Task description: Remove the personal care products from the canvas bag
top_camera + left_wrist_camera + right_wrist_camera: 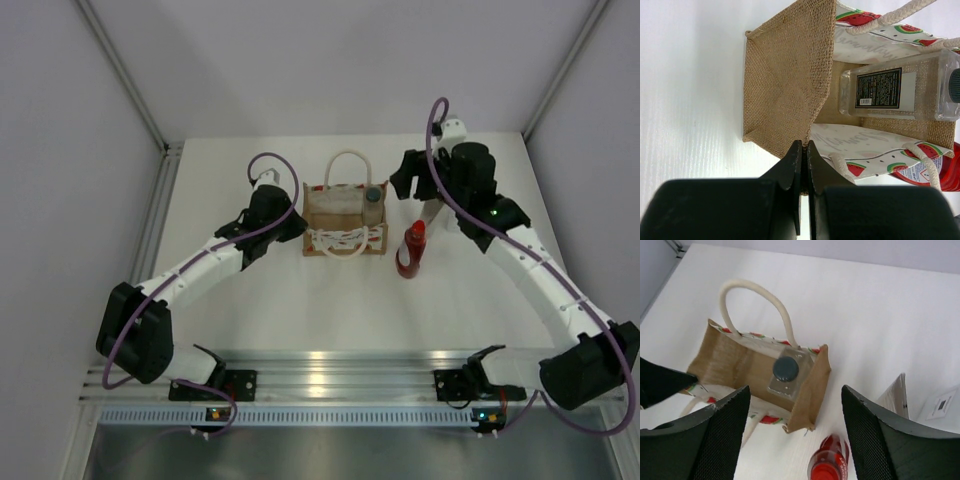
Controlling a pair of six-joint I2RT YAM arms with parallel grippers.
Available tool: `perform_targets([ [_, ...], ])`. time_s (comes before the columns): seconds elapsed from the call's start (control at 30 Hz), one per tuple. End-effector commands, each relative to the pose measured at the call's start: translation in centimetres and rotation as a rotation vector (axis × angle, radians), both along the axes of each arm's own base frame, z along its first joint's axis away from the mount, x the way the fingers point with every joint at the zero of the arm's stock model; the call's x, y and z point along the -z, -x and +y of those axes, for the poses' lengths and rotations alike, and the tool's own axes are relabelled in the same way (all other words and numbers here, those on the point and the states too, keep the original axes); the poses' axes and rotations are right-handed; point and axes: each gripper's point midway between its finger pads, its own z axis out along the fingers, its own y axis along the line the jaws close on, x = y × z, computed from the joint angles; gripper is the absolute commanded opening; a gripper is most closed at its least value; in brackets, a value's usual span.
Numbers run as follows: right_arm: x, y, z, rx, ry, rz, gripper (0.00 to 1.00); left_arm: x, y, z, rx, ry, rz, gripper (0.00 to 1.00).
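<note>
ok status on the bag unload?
Left end effector shut on canvas bag edge. Right end effector open. Pale bottle inside; red bottle out.

I can read no text anywhere. The black label panel (878, 88) on the pale translucent bottle (900, 87), up and right of my left fingers, carries white print and a barcode, all too small.

Both arms are white links with chunky black joint housings, and a purple cable loops along each one. The left end effector (804, 165) has smooth black fingers; the right end effector (795, 435) has black pads with a fine mesh texture. Small green lights glow on the right arm.
</note>
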Motion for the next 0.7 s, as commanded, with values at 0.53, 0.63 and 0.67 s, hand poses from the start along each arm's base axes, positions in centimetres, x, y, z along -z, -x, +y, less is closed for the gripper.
perform_targets([
  [0.53, 2.5, -4.2, 5.4, 0.096, 0.07, 0.228, 0.64, -3.9, -1.0, -0.3, -0.011, 0.052, -0.096, 0.0],
  [0.63, 4.5, -5.2, 5.9, 0.102, 0.109, 0.276, 0.64, -4.0, -1.1, -0.3, -0.012, 0.055, -0.098, 0.0],
  [0.67, 4.7, -5.4, 6.0, 0.101, 0.114, 0.281, 0.64, -4.0, -1.1, -0.3, -0.011, 0.057, -0.099, 0.0],
])
